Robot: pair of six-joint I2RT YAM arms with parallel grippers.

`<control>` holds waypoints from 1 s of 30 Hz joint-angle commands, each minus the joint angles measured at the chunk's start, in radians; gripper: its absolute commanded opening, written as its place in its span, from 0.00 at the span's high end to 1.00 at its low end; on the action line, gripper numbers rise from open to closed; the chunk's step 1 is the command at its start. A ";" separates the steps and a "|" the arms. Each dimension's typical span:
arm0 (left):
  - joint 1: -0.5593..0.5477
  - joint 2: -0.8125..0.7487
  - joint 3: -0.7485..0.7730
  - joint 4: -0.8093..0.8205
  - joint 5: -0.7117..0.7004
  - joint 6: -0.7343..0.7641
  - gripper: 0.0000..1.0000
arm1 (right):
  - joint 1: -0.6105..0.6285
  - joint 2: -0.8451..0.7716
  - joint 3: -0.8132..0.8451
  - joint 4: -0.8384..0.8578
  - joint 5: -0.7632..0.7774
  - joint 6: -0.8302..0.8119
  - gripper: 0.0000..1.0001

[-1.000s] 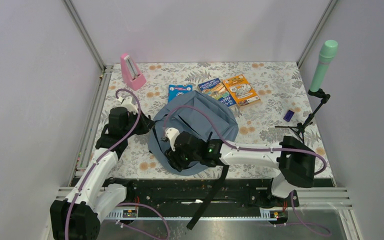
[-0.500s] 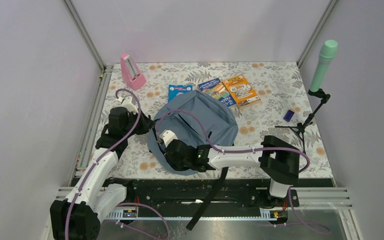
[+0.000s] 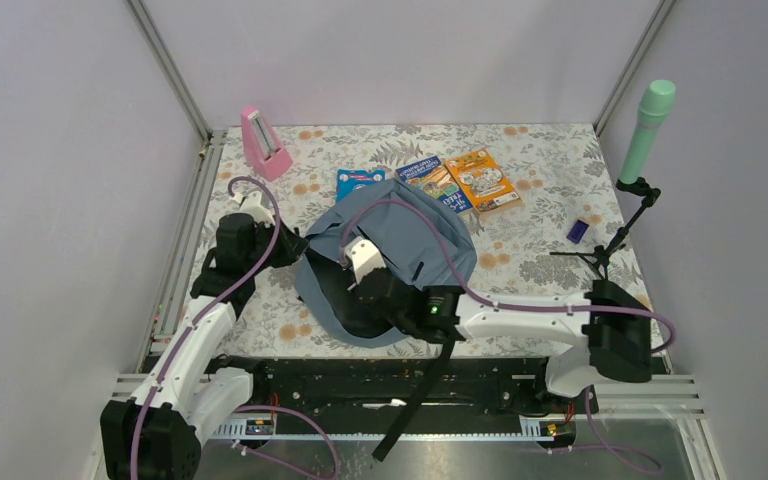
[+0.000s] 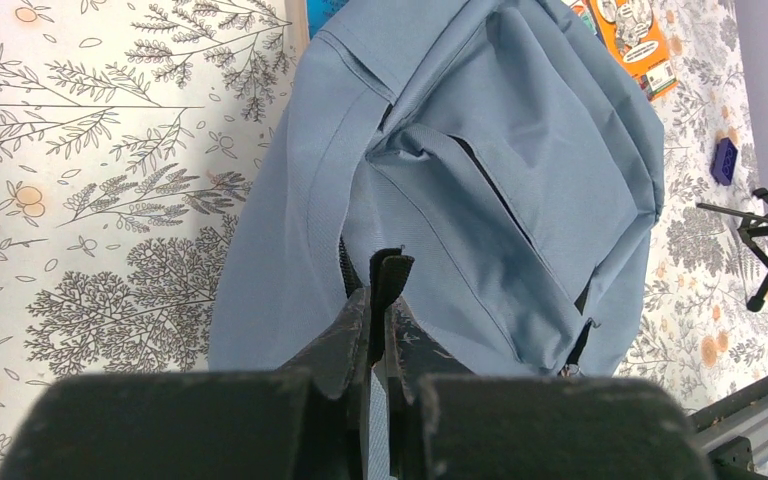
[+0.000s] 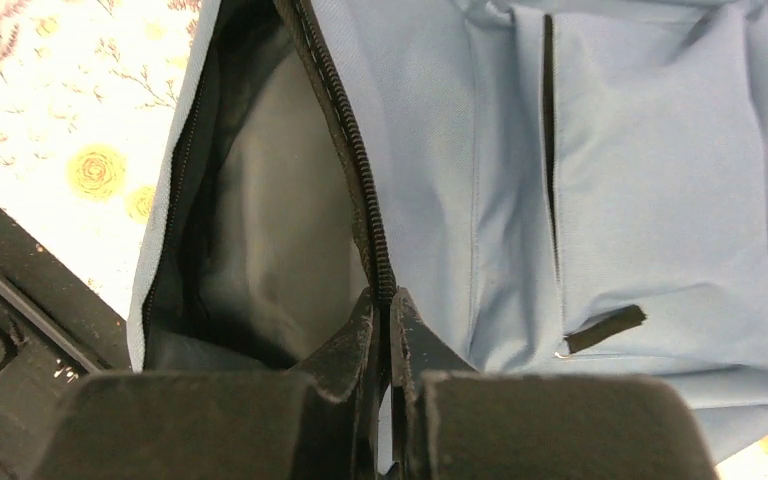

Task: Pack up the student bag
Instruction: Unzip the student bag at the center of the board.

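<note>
One student bag (image 3: 405, 235) is counted, pinched by two grippers, the left gripper (image 4: 381, 300) and the right gripper (image 5: 383, 310); beyond the right gripper three booklets are counted, a blue booklet (image 3: 359, 183), a dark booklet (image 3: 436, 184) and an orange booklet (image 3: 482, 178); beyond the left gripper, one pink metronome (image 3: 264, 145); to the right of the right gripper, one purple block (image 3: 577, 231), one green microphone (image 3: 648, 120) and one black stand (image 3: 610, 245).

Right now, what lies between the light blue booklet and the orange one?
A third, darker booklet lies there, its near end meeting the student bag's edge; the top external view shows it.
</note>
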 commanded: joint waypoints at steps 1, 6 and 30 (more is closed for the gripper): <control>0.004 -0.003 0.028 0.094 -0.026 -0.024 1.00 | -0.004 -0.133 -0.065 0.083 0.022 -0.053 1.00; 0.004 0.065 0.046 0.159 0.001 -0.054 1.00 | -0.004 -0.253 -0.137 0.126 -0.067 -0.087 1.00; 0.014 0.575 0.243 0.412 0.231 -0.040 1.00 | -0.004 -0.353 -0.171 0.190 -0.244 -0.162 1.00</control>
